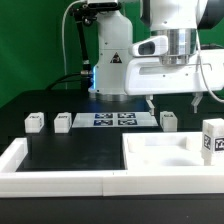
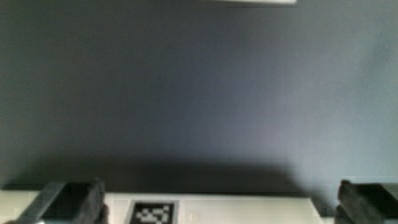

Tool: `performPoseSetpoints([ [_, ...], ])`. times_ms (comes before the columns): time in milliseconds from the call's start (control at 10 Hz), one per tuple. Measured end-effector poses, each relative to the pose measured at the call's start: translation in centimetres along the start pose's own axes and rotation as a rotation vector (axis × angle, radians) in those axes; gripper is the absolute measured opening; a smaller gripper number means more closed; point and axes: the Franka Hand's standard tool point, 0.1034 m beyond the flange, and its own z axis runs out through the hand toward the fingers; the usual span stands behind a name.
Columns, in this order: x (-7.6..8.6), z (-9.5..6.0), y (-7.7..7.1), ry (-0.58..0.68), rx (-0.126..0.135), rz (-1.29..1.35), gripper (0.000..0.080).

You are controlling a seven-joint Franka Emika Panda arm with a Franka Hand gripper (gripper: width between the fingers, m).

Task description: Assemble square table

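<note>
The square tabletop (image 1: 168,156), a white slab with a raised rim, lies at the front on the exterior view's right. Its tagged edge (image 2: 231,210) shows between my fingers in the wrist view. My gripper (image 1: 171,102) is open and empty, hanging above the slab's far edge; it also shows in the wrist view (image 2: 217,205), fingers wide apart on either side of the edge. Three small white legs lie in a row behind: two on the exterior view's left (image 1: 35,122) (image 1: 63,121) and one (image 1: 168,121) just below my gripper. A fourth tagged leg (image 1: 213,138) stands at the far right.
The marker board (image 1: 106,119) lies flat between the legs, in front of the arm's base (image 1: 112,70). A long white border rail (image 1: 60,181) runs along the front and the exterior view's left side. A white edge (image 2: 249,2) shows ahead in the wrist view.
</note>
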Motion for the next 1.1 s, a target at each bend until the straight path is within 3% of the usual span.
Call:
performPoseSetpoints([
  [400,-3.1,0.6,-0.7,-0.016,-0.004,-0.025,0.0649],
  [1100,-4.1,1.0,-0.7,-0.067,-0.003,-0.023,0.0649],
])
